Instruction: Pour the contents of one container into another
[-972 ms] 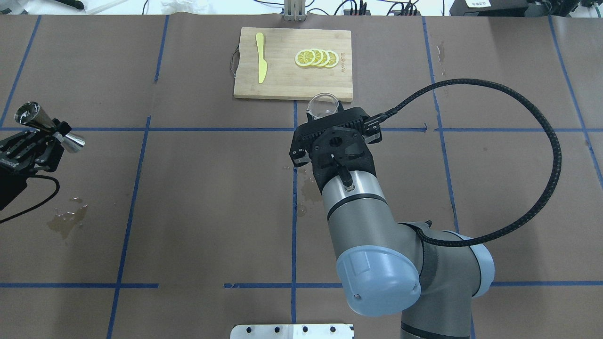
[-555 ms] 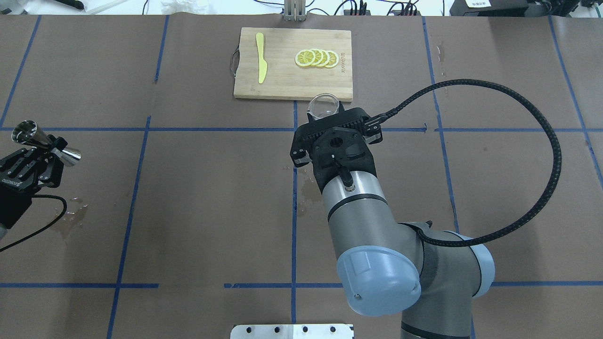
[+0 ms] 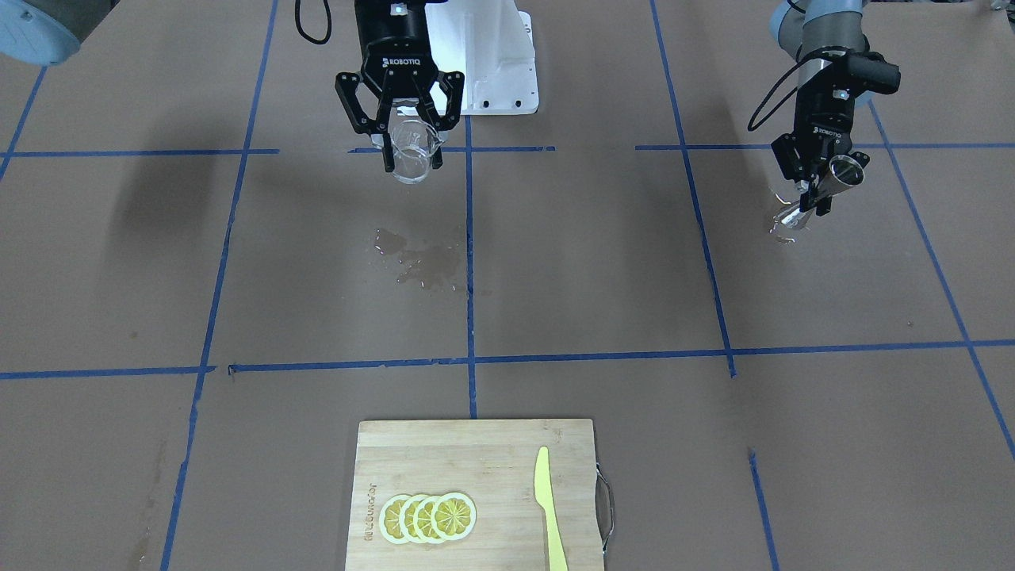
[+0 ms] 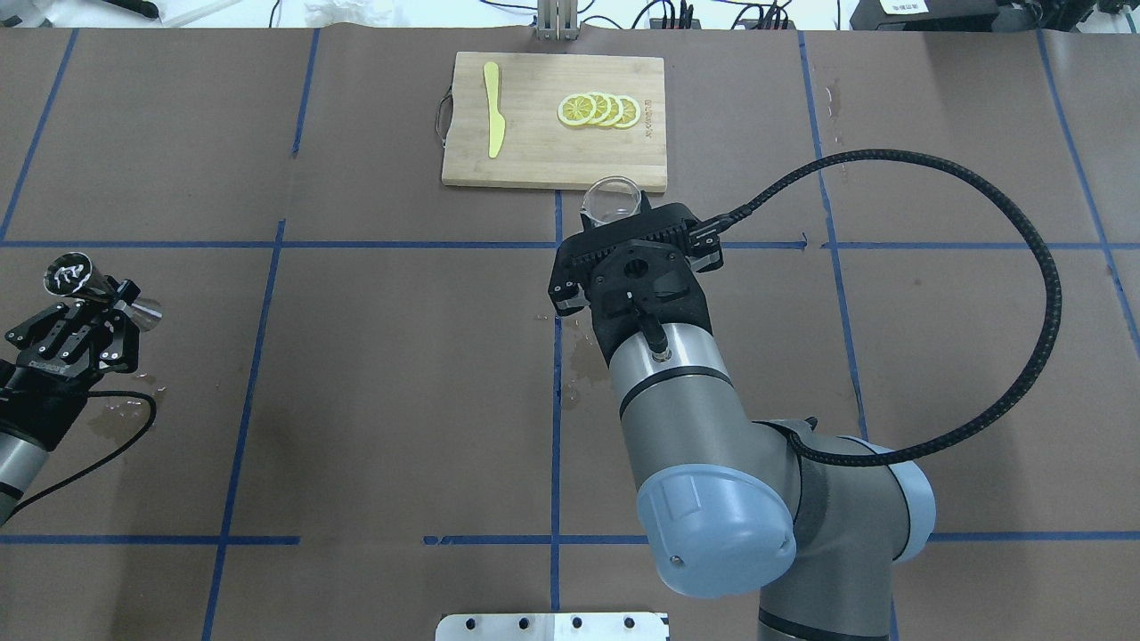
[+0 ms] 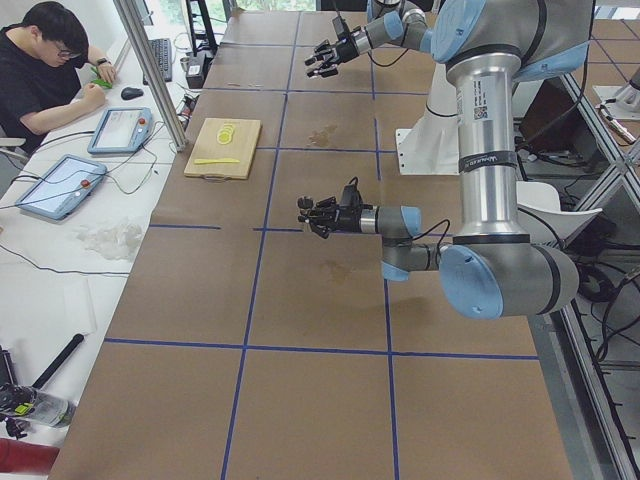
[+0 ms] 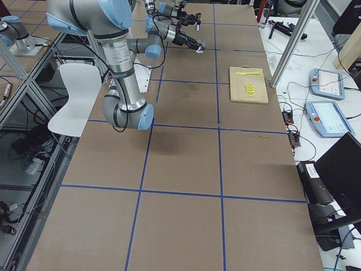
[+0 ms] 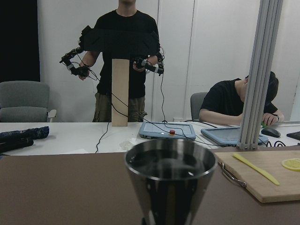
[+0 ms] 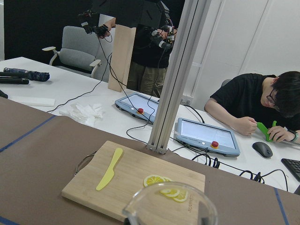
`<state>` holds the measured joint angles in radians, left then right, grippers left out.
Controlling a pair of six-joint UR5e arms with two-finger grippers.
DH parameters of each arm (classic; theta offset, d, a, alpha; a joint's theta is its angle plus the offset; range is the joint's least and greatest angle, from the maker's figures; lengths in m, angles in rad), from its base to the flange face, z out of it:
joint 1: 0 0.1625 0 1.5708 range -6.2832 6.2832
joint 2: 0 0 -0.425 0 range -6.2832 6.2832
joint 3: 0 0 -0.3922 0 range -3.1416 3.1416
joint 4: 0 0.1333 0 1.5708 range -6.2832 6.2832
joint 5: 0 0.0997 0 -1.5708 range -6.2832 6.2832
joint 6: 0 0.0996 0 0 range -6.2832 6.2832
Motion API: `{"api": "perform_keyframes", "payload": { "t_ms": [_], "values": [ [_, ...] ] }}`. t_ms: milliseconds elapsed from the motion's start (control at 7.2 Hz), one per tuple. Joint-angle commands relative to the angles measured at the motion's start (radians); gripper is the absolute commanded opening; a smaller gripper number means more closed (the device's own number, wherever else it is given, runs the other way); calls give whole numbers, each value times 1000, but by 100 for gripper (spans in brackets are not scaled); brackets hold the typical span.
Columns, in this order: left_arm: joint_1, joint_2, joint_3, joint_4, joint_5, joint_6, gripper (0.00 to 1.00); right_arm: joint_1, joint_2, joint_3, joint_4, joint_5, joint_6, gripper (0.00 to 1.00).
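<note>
The steel jigger [image 4: 98,289] hangs tilted above the table at the far left, with my left gripper [image 4: 89,307] shut on its narrow waist. From across the table, the jigger [image 3: 834,184] and left gripper [image 3: 817,194] show at the upper right. The left wrist view shows at its lower middle the jigger's wide cup [image 7: 171,176], dark and reflective inside. The clear glass beaker [image 4: 611,199] is held upright off the table near the middle, just short of the cutting board, with my right gripper [image 4: 614,221] shut around it. The beaker [image 3: 412,155] shows between the fingers. Its rim [image 8: 171,206] shows low in the right wrist view.
A bamboo cutting board [image 4: 534,151] at the far middle carries a yellow knife [image 4: 492,107] and several lemon slices [image 4: 598,109]. Wet patches lie under the right wrist [image 4: 579,365] and near the left arm [image 4: 116,414]. People sit and stand beyond the table's far edge.
My left gripper has drawn back toward the robot with the jigger, turning it so its wide mouth faces more upward. The right arm and beaker have not moved.
</note>
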<state>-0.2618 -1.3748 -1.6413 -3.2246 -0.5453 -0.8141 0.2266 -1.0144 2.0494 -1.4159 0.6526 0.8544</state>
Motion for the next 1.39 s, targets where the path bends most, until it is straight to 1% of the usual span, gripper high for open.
{"api": "perform_keyframes", "payload": {
  "t_ms": [0,139,278,416,555,694,833,972,1249],
  "values": [
    [4,-12,60,32,39,0,0,0,-1,0,0,-1,0,0],
    [6,-45,86,31,62,-8,0,-1,-1,0,0,-1,0,0],
    [13,-70,87,28,91,-25,0,-1,-1,0,0,1,0,0],
    [19,-88,90,28,144,-72,0,-1,-1,0,0,1,0,0],
    [27,-101,93,25,190,-80,0,-1,-1,0,0,1,0,0],
    [38,-115,118,23,250,-121,0,-1,-1,0,0,1,0,0],
    [45,-144,139,23,295,-122,0,-1,-1,0,0,1,0,0],
    [52,-151,156,25,313,-116,0,-1,-1,0,0,1,0,0],
    [84,-151,175,29,300,-57,0,0,-1,2,0,1,0,0]
  ]
}}
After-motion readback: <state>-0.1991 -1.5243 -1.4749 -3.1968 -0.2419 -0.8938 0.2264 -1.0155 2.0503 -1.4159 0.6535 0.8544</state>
